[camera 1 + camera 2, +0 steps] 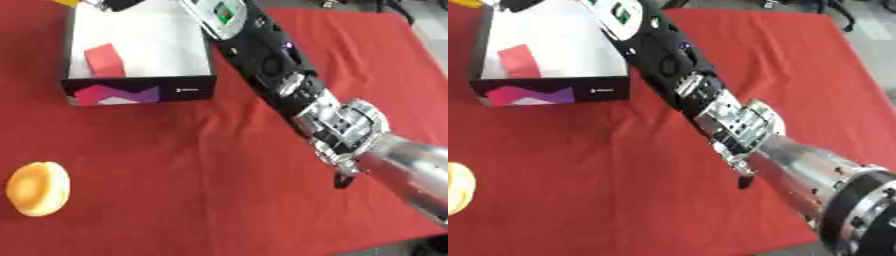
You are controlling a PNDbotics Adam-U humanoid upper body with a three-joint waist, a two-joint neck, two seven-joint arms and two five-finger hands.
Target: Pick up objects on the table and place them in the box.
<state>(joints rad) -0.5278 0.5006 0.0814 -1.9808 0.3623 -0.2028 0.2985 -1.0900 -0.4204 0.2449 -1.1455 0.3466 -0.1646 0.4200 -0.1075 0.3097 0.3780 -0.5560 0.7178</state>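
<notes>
The right arm [289,85] reaches across the red table [175,165] to the box [140,90] near the far left corner. Its hand [114,4] is at the box's far edge; can't tell if it's spread or curled. A red block [104,59] lies inside the box. A round orange thing [38,188] sits by the table's left edge, w/ nothing touching it.

The box [140,90] sits at the far left of the table [219,200]. A block [105,61] lies inside it, on the left side. A round thing [38,188] lies near the front left edge — well apart from the box. The right arm [289,85] reaches across from the front right to the box's far end — its hand [114,4] is mostly cut off there.
</notes>
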